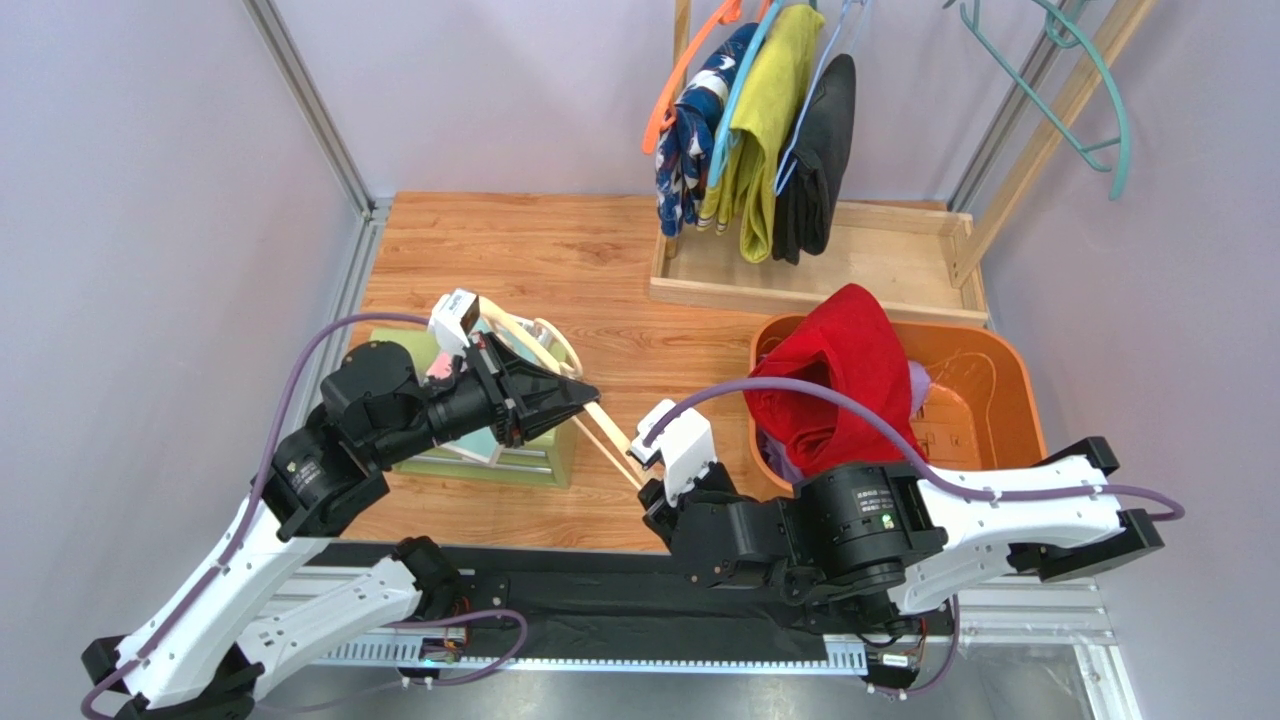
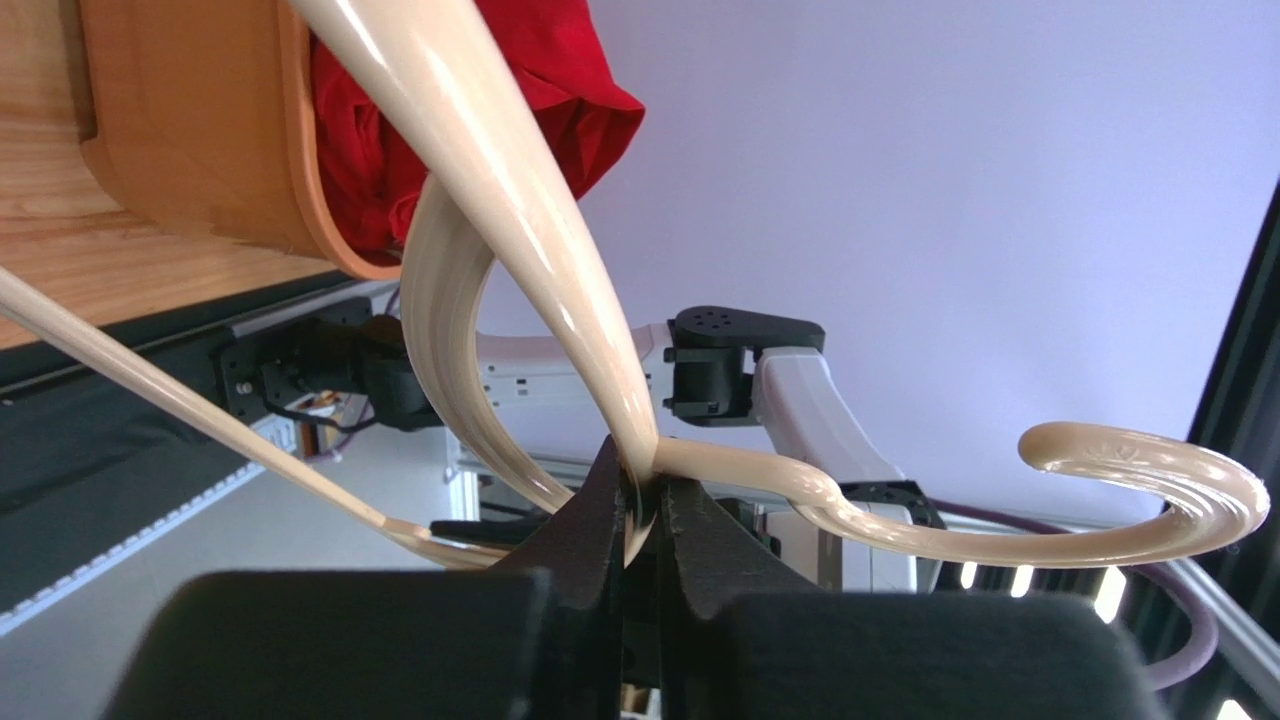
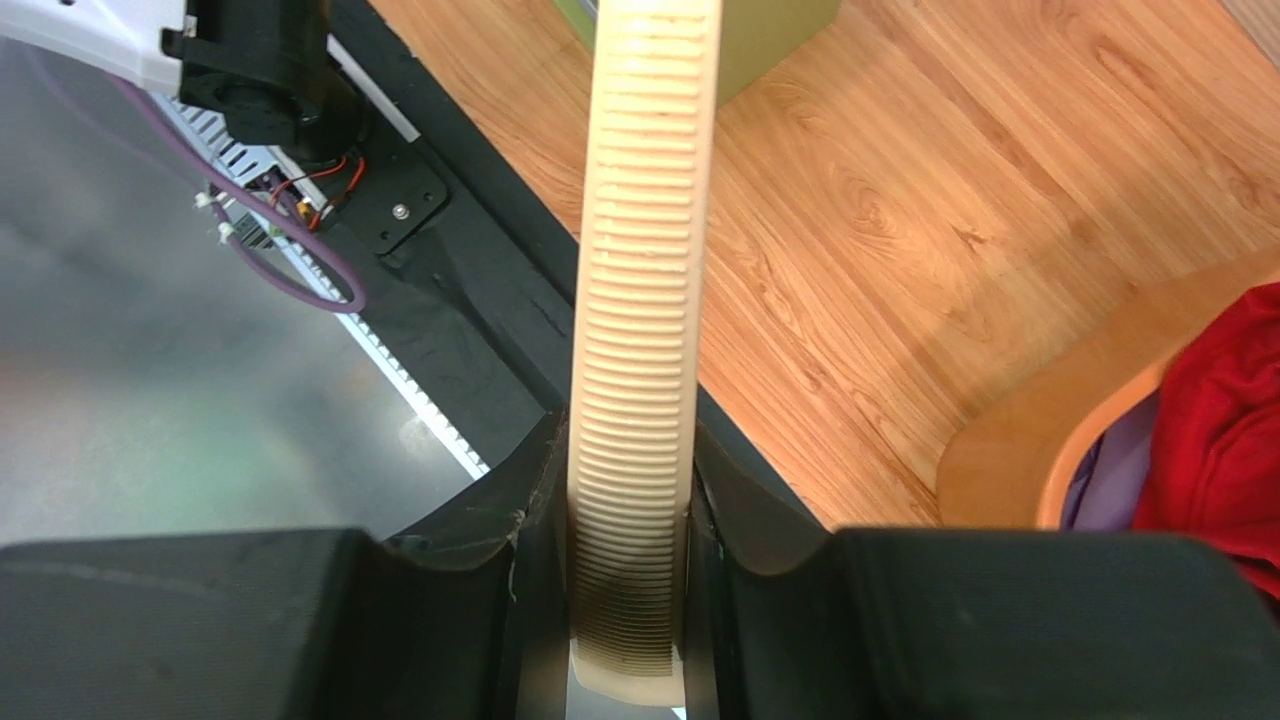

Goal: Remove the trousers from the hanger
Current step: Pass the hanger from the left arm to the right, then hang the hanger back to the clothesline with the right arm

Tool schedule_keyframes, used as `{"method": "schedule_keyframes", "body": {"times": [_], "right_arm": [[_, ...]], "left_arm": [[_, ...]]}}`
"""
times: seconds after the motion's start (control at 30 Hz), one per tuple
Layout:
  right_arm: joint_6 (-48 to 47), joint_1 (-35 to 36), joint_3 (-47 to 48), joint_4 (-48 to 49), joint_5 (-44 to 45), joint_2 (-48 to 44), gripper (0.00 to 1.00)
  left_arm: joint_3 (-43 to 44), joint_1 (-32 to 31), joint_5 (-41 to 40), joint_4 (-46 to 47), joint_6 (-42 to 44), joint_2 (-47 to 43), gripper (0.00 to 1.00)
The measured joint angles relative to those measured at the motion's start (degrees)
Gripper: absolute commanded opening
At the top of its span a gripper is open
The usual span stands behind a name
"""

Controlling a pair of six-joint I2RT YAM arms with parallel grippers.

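Two garments are off: the red trousers (image 1: 842,375) and the lilac trousers (image 1: 920,386) lie in the orange basket (image 1: 1010,354). Just left of the basket is the bare cream hanger (image 1: 609,435), with the left gripper (image 2: 643,518) pinching its neck and the right gripper (image 3: 628,450) gripping its ribbed bar. Outstanding: the navy trousers (image 1: 694,143), yellow-green trousers (image 1: 766,120) and black trousers (image 1: 824,150) hang behind the basket.

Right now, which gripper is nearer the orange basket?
Right. The right gripper sits just left of the orange basket; the left gripper is farther left, by the green box.
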Motion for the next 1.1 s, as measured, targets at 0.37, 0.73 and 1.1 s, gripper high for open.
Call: {"method": "schedule_keyframes", "body": {"times": [0.37,0.73,1.1], "right_arm": [[1.53,-0.26,0.44,1.16,-1.11,-3.89,0.00],[11.15,-0.92,2.58,-2.19,4.28,-22.12,0.00],[31.43,-4.81,6.82,-10.56,20.94,-18.95,0.00]], "left_arm": [[3.34,0.00,4.04,2.38,7.61,-1.88,0.87],[4.94,0.00,7.04,4.72,12.04,-5.73,0.86],[4.81,0.00,6.75,3.56,12.04,-8.20,0.84]]}}
